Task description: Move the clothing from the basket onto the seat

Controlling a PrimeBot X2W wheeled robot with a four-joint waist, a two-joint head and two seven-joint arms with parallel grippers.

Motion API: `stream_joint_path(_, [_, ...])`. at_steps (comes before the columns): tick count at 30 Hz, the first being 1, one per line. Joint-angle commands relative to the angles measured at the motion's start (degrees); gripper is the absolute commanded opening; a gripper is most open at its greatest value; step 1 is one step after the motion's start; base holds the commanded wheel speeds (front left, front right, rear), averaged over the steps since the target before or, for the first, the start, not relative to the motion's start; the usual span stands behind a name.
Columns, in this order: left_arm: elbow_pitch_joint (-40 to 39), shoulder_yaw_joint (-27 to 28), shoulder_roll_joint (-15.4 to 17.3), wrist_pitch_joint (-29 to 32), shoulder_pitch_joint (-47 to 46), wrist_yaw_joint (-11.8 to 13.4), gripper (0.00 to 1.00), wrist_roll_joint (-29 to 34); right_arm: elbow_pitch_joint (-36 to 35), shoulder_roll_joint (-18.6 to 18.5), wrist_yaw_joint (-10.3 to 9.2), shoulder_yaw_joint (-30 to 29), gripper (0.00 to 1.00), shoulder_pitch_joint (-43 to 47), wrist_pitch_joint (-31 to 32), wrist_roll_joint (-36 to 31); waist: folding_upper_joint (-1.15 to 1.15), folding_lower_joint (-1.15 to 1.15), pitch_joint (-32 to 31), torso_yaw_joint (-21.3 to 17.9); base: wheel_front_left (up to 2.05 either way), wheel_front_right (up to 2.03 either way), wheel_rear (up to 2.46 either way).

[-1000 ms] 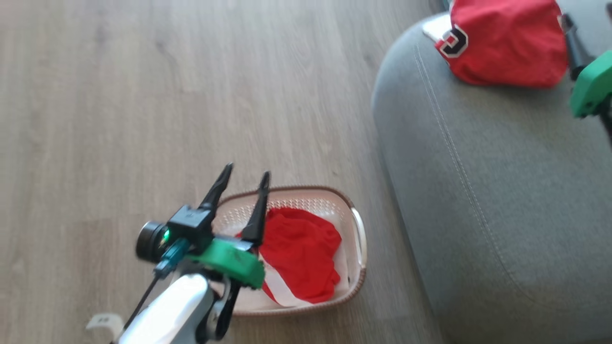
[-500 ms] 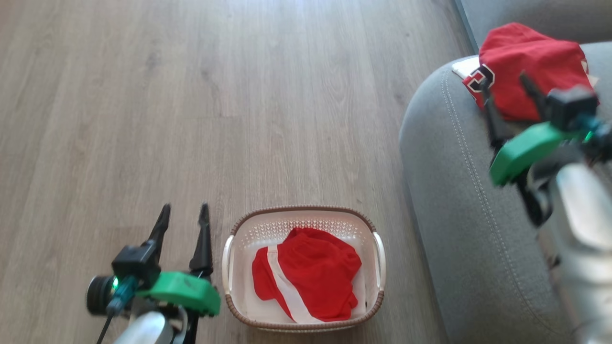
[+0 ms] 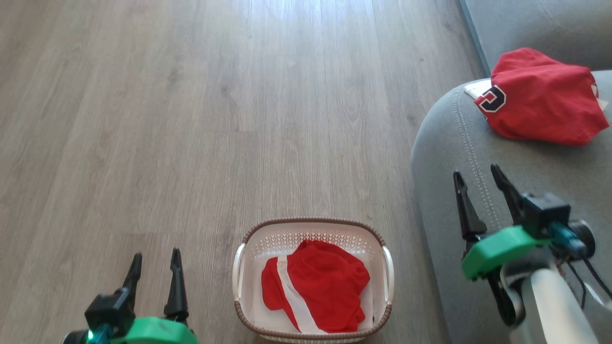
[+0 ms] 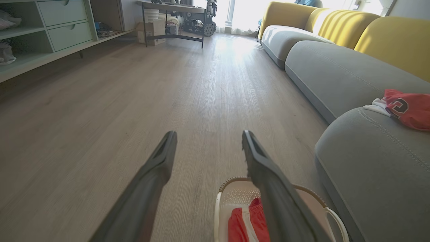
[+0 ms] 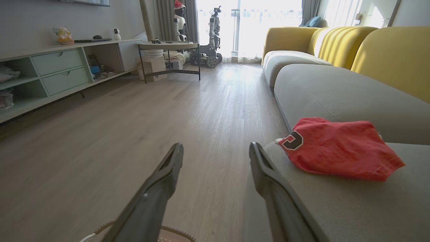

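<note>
status: left gripper (image 3: 156, 254) and right gripper (image 3: 476, 171) are both spread fully wide, nothing in either. the left one sits over the wood floor (image 3: 191, 143) just beside the basket (image 3: 311, 222). the right one hangs over the rounded edge of the seat (image 3: 440, 157). 1 numbered red piece (image 3: 540, 98) already lies on the seat, well apart from the basket. the red clothing (image 3: 318, 286) to move lies bunched in the basket below the rim, touching neither gripper.

my read: the step in hand is drawing both empty arms back from the seat and basket, with roughly half the job to go.

how to do it well:
- use the left arm, it's closest. swing over the rim first, then drop straight down, not diagonally across the wall.
- aim for the high bunch in the middle, fingers clear of the perforated walls so the basket doesn't get pinched too.
- bite deep enough for 2+ layers. soft cloth likely slips out of a shallow pinch.
- lift until the hem clears the rim before traversing, else the light basket may drag or tip.
- drop it beside the numbered piece, not at the seat's rounded edge where it could slide off.
</note>
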Motion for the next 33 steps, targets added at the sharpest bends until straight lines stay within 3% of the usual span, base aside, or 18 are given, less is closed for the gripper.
stream_joint_path(1, [-1.9, 3.0, 1.7, -0.7, -1.1, 0.2, 1.0, 0.6, -3.4, 0.6, -0.02, 1.5, 1.0, -0.7, 0.1, 1.4, 0.0, 0.0, -0.3, 0.3, 0.0, 0.0, 0.0])
stream_joint_path(13, [-3.9, 7.1, 1.2, -0.7, 5.6, -1.5, 1.0, 2.9, -11.8, 0.6, -0.02, 1.5, 1.0, 9.9, -0.6, 5.9, 0.0, 0.0, -1.8, 1.1, 0.0, 0.0, 0.0])
stream_joint_path(33, [-4.3, 9.6, -0.2, -0.7, 8.5, -3.4, 1.0, 5.9, -12.0, 0.6, -0.02, 2.7, 1.0, 13.0, -0.6, 7.6, 0.0, 0.0, -2.9, 0.7, 0.0, 0.0, 0.0])
